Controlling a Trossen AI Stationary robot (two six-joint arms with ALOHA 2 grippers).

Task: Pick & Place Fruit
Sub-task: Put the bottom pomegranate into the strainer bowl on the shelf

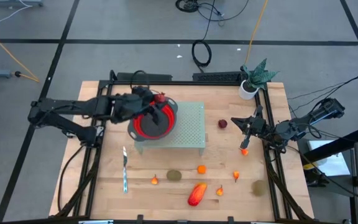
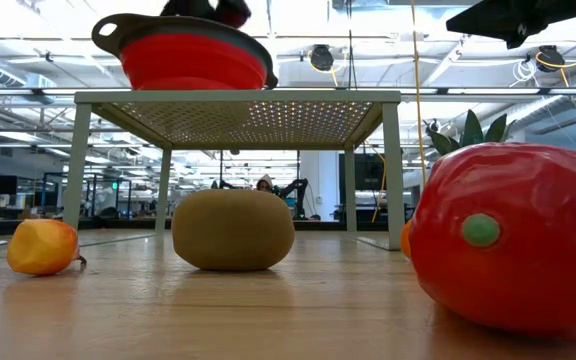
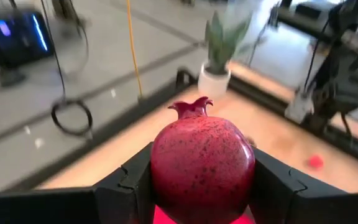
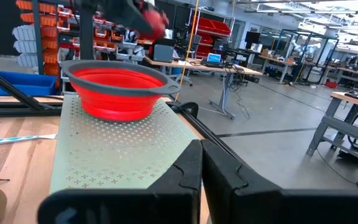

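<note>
Wooden planking forms the surface, set in a workshop with a grey floor and cables beyond it. A perforated pale stand is seen at centre frame of the high view, with a red bowl on its left part.

The left claw is positioned over the bowl's upper rim and is clamped on a dark-red pomegranate; in the left wrist view the fruit is seated between both pads, its crown pointing up. The jaws are held partly apart by the fruit's width.

The right claw is found at right of centre, fully closed and empty, with a small orange piece just beneath its tip.

Remaining fruit is scattered along the lower part of the frame: a brown-green oval, an elongated red-orange piece, and several small orange bits. One dark-red fruit lies right of the stand. A knife lies at lower left.

The pomegranate is judged a light, rigid, smooth toy, likely to slip or roll; a grip across its widest girth is considered soundest.
</note>
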